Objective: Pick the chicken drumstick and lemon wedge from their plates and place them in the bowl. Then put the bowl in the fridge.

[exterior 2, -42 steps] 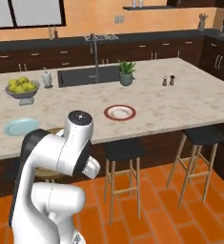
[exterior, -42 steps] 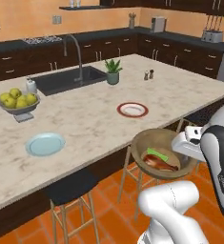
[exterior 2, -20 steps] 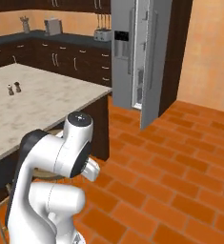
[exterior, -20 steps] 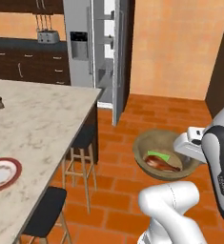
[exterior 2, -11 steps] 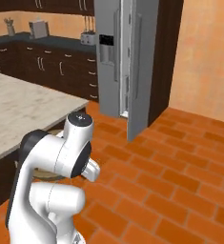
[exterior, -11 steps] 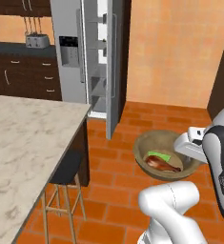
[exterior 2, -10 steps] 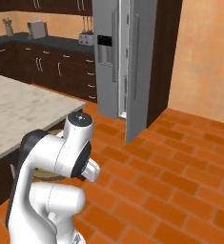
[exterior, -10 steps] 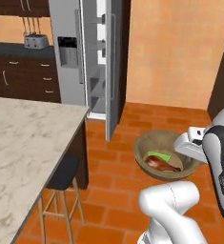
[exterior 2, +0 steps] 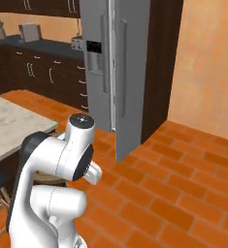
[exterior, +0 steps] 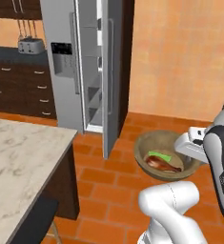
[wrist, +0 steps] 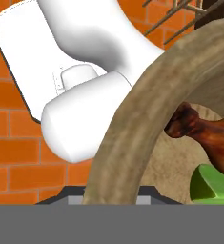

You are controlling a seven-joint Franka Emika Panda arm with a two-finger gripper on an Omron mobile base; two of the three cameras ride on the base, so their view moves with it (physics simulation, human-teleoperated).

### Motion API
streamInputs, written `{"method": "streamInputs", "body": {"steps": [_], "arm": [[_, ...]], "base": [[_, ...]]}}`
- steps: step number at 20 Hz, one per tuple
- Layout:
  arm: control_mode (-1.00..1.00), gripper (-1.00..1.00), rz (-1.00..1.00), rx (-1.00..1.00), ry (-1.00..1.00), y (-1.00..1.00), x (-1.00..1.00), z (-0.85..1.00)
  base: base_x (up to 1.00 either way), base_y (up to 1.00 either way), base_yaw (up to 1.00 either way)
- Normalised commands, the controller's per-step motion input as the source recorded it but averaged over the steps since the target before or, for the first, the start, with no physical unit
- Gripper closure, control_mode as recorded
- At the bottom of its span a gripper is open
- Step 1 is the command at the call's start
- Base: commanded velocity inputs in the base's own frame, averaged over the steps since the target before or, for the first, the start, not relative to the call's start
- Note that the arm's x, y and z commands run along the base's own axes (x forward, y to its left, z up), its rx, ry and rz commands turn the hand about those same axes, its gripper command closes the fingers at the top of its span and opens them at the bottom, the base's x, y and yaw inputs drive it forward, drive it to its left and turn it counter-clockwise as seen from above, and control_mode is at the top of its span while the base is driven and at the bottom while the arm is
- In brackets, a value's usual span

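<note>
Bowl (exterior: 167,158): round brown wooden bowl, lower right of centre in the left base view, carried in the air above the orange brick floor (exterior: 113,181); its thick rim arcs across the right half of the hand view.
Chicken drumstick (exterior: 162,164): reddish-brown, lying inside the bowl; in the hand view it sits at the right edge, its darker knobbly end pointing toward the rim.
Lemon wedge (exterior: 158,156): green-looking slice in the bowl, just beside the drumstick; at the lower right corner of the hand view.
Tool (exterior: 192,145): at the right rim of the bowl in the left base view, fingers pressed together on the bowl's wall; the fingertips themselves are hidden behind the rim.
Fridge (exterior: 82,66): tall grey steel unit, upper left of centre in the left base view, one door swung open so the pale shelves inside show; black dispenser panel on the other door. In the right base view it stands at top centre.
Tabletop (exterior: 18,167): pale marble corner, lower left of the left base view, well apart from the bowl.
Toaster (exterior: 29,45): on the dark back counter, upper left.
</note>
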Motion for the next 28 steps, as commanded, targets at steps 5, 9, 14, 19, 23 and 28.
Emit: {"method": "streamInputs", "body": {"steps": [5, 9, 14, 19, 23, 28], "arm": [[1.0, 1.0, 0.0, 0.0, 0.0, 0.0, 0.0, 0.0], [1.0, 1.0, 0.0, 0.0, 0.0, 0.0, 0.0, 0.0], [1.0, 1.0, 0.0, 0.0, 0.0, 0.0, 0.0, 0.0], [1.0, 1.0, 0.0, 0.0, 0.0, 0.0, 0.0, 0.0], [1.0, 1.0, 0.0, 0.0, 0.0, 0.0, 0.0, 0.0], [1.0, 1.0, 0.0, 0.0, 0.0, 0.0, 0.0, 0.0]], "base": [[1.0, -0.54, 0.29], [1.0, -0.49, 0.4], [1.0, -0.45, 0.53], [1.0, -0.15, 0.63], [0.96, -0.23, 0.53], [0.71, -0.42, 0.39]]}}
